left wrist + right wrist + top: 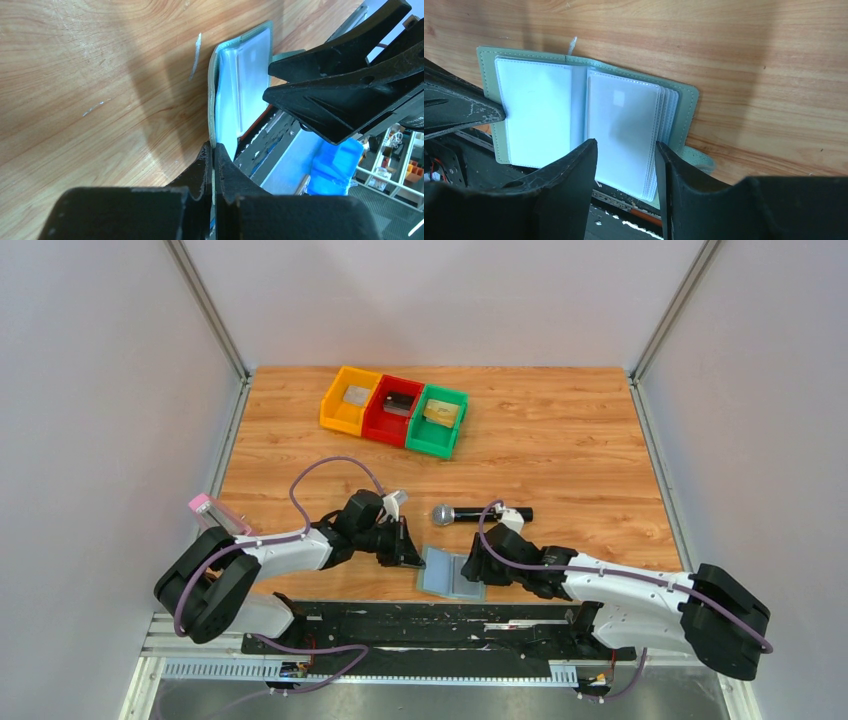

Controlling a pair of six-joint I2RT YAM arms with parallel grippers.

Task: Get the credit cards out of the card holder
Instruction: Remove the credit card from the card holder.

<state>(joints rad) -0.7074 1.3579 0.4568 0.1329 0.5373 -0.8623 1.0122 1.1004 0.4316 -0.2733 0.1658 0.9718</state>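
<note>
Bright, even light overhead; soft shadows cross the table [749, 60]; glare whitens the card holder [544, 110].

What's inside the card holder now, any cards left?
The card holder lies open; its two facing clear sleeves look pale and blank, no card plainly visible. Sleeves stacked underneath are covered, and the right pincer hides their lower edges.

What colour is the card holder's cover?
Pale grey-green; the card holder shows best from the right wrist view.
</note>
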